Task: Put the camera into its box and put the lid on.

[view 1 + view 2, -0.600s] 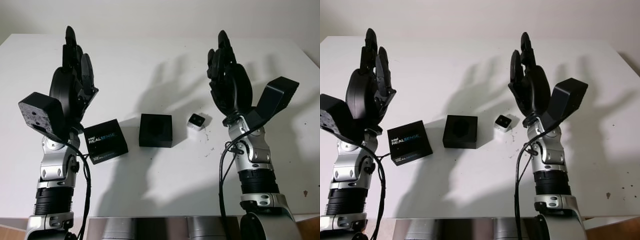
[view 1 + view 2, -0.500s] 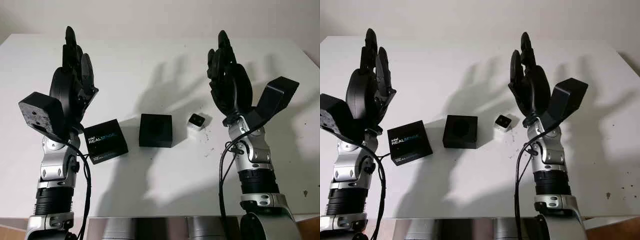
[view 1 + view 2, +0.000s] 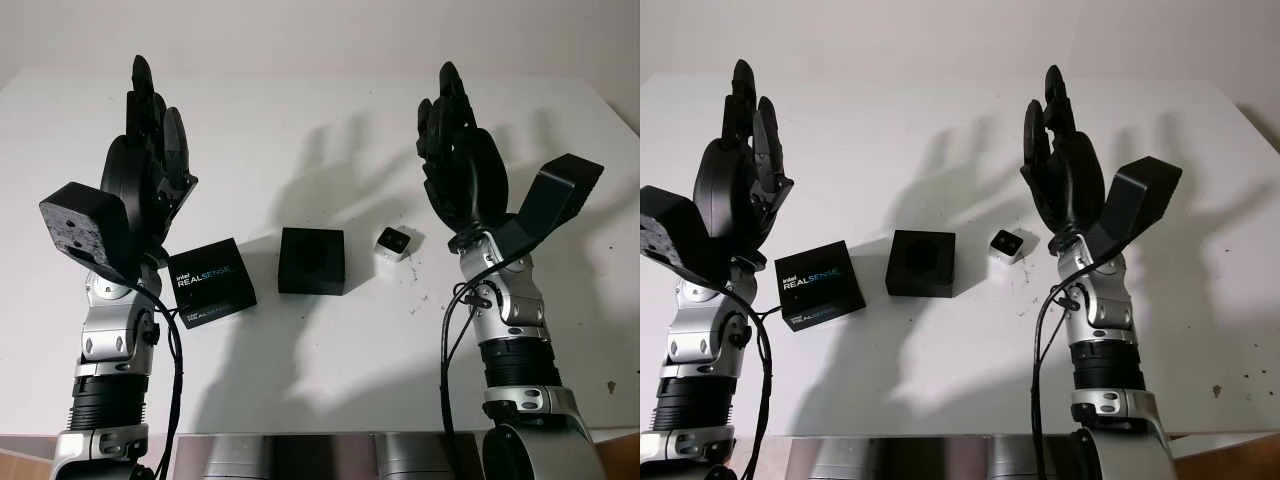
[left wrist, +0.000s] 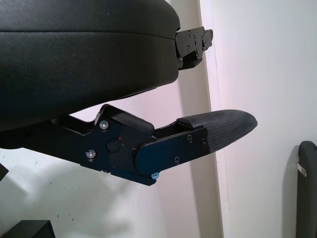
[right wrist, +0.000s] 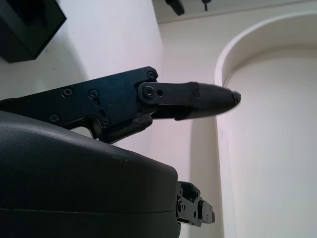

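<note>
Nothing of the task had been started, judging from how things lay on the white table (image 3: pixel 320 120). The small white camera (image 3: pixel 392 243) sat a little right of the frame's centre, lens face up, and just left of it stood the open black box (image 3: pixel 311 260), its dark insert exposed and ready to take the camera. Further left, beside the box but apart from it, lay the black lid (image 3: pixel 210 282) with its printed top facing up, where it would not obstruct the box's mouth. The left hand (image 3: pixel 150 160) stood raised at the left of the frame, above and behind the lid, holding nothing, its fingers extended upward and wide. The right hand (image 3: pixel 460 160) stood likewise at the right of the frame, above and to the right of the camera, empty and with fingers straight. Both hands hung clear of the three items, probably so that the layout stayed in full sight. The right hand looked the nearer one to fetch the camera.
</note>
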Motion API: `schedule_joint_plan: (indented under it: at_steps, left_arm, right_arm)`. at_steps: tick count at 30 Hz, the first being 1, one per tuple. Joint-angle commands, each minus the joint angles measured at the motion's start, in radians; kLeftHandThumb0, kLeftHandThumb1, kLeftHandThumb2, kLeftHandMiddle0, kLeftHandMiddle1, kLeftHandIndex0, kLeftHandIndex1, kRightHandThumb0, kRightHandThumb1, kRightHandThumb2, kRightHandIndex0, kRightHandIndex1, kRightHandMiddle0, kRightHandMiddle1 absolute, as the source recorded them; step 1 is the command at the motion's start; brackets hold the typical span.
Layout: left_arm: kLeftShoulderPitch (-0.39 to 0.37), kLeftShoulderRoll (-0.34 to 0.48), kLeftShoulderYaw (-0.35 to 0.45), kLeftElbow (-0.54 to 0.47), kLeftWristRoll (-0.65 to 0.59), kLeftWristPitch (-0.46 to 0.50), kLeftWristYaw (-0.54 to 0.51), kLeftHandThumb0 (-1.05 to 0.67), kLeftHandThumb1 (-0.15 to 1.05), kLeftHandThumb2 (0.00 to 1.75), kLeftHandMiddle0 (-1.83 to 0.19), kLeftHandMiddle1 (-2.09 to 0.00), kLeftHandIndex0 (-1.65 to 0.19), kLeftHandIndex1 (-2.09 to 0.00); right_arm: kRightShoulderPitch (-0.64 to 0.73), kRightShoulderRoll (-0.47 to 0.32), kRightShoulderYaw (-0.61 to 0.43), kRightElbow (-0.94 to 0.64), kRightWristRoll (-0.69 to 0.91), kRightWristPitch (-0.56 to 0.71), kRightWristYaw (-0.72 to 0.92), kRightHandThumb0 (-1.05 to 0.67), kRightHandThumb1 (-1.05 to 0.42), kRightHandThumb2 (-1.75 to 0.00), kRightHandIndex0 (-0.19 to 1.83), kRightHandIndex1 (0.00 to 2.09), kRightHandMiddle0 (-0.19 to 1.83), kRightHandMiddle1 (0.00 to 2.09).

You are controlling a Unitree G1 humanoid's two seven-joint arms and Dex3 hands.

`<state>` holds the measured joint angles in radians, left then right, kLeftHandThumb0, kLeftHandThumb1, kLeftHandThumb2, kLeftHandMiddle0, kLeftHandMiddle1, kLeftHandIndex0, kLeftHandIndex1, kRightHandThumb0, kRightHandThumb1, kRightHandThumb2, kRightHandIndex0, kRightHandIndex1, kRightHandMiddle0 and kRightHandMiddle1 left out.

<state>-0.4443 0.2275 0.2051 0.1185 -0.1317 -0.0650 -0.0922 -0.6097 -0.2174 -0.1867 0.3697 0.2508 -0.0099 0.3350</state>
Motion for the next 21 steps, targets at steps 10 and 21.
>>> schedule_joint_plan:
  at_steps: [10, 21]
  left_arm:
    - [0.002, 0.013, -0.001, -0.012, 0.006, -0.007, -0.008, -0.76, 1.05, 0.71, 0.19, 0.00, 0.19, 0.00]
    - [0.008, 0.003, -0.003, -0.022, -0.001, 0.011, -0.011, -0.76, 1.05, 0.71, 0.19, 0.00, 0.19, 0.00]
  right_arm:
    - [-0.146, -0.355, 0.201, 0.227, -0.474, -0.417, 0.036, -0.44, -0.80, -0.03, 0.37, 0.27, 0.33, 0.27]
    - [-0.211, -0.535, 0.386, 0.314, -0.820, -0.617, -0.065, -0.33, -0.80, -0.06, 0.42, 0.14, 0.46, 0.13]
